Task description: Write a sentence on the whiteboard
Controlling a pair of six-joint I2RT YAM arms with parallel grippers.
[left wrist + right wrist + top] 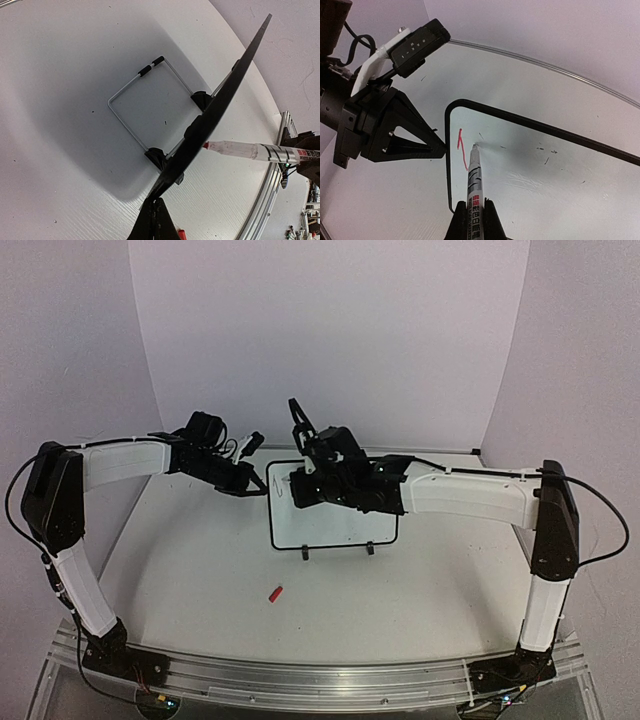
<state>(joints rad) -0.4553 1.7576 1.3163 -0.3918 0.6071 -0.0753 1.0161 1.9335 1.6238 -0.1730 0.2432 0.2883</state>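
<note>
The whiteboard (340,525) stands upright mid-table on two black feet; in the left wrist view I see it edge-on as a black diagonal (225,90). My left gripper (265,487) (154,201) is shut on its left frame edge, also seen in the right wrist view (440,148). My right gripper (298,488) (474,207) is shut on a white marker (473,175) (250,150), whose tip touches the board near its upper left corner. No sentence is in view. A single short red stroke (461,147) sits beside the tip, with a few dark specks further right.
A small red marker cap (276,593) (182,234) lies on the table in front of the board. A wire stand (130,95) props the board from behind. An aluminium rail (320,675) runs along the near edge, and white walls enclose the table.
</note>
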